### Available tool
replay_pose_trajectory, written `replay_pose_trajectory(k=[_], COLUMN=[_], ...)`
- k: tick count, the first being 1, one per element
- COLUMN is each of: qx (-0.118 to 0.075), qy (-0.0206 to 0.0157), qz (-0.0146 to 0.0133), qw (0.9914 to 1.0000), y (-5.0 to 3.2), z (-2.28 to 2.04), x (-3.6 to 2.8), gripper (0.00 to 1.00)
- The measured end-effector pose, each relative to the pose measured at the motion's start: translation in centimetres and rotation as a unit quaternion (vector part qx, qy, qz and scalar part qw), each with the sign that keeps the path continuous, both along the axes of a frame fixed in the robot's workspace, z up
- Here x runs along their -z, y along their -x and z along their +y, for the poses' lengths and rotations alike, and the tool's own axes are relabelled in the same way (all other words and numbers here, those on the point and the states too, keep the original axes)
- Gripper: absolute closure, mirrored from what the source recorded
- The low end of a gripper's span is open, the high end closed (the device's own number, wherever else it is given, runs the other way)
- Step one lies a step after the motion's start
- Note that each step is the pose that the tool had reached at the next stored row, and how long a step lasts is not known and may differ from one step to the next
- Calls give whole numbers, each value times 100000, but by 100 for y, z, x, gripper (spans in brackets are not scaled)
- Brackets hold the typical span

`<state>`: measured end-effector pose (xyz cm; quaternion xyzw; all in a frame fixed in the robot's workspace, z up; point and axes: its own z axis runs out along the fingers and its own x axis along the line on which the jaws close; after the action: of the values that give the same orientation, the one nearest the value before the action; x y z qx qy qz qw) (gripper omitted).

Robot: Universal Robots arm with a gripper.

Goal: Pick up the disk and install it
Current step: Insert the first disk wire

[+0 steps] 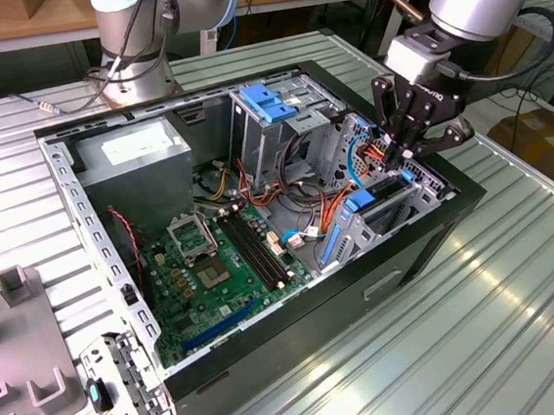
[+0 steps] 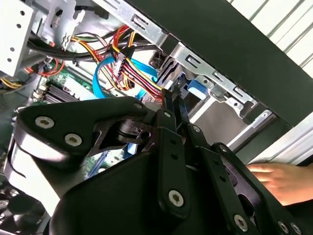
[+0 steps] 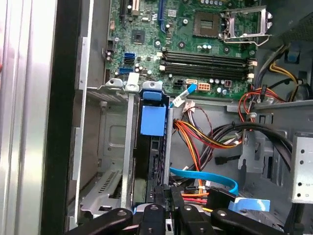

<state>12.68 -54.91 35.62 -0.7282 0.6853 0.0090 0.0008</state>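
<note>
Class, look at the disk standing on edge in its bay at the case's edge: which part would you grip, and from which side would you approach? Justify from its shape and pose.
Grip the disk by its exposed top end with the blue rail tab, coming straight down from the open top of the computer case. It stands on edge between metal bay walls, so its flat faces are probably unreachable; only that end is free. The gripper is there now.

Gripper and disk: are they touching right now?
Cannot tell. In the exterior view the gripper sits at the disk in its bay, hiding any contact or gap.
</note>
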Motion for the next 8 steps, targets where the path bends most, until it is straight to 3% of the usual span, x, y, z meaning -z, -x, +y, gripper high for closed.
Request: replay_pose_trajectory(k=[3, 4, 6, 8], qx=[-10, -5, 6, 125], qy=[-35, -63, -45, -55], qz=[70, 90, 121, 226], qw=[100000, 100000, 100000, 100000], y=[9, 10, 10, 12], z=[-31, -94, -148, -158], x=[2, 10, 10, 12], gripper=[83, 83, 83, 83])
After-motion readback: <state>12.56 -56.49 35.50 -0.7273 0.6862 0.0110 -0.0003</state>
